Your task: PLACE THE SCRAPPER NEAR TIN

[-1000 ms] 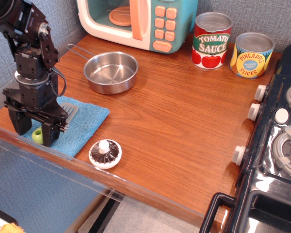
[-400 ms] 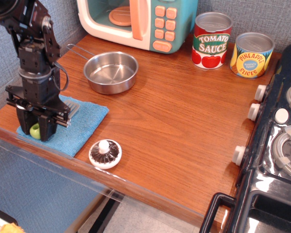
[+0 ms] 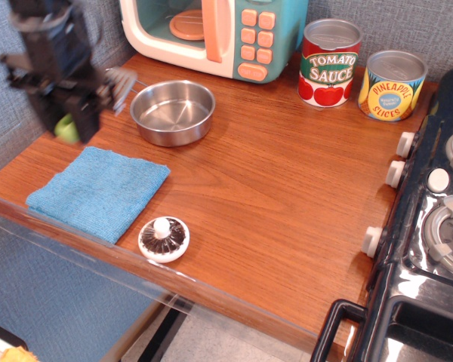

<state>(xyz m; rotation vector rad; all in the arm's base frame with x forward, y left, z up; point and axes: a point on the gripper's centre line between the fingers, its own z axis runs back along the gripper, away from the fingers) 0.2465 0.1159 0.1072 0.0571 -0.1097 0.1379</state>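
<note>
My gripper (image 3: 66, 124) is raised above the left part of the counter, blurred by motion, and is shut on the scrapper. Its lime-green handle (image 3: 65, 127) shows between the fingers and its grey slotted blade (image 3: 121, 79) sticks out to the right, near the pan's handle. The tin (image 3: 330, 62), a red can labelled TOMATO SAUCE with a silver top, stands upright at the back of the counter, far to the right of the gripper.
A steel pan (image 3: 172, 111) sits right of the gripper. A blue cloth (image 3: 98, 192) lies below it at the front left. A white knobbed lid (image 3: 163, 238) lies near the front edge. A toy microwave (image 3: 214, 32), a yellow pineapple can (image 3: 392, 84) and a stove (image 3: 434, 219) are around.
The gripper closed on the scrapper on the blue cloth, then lifted it up and back off the cloth. The cloth is now bare.
</note>
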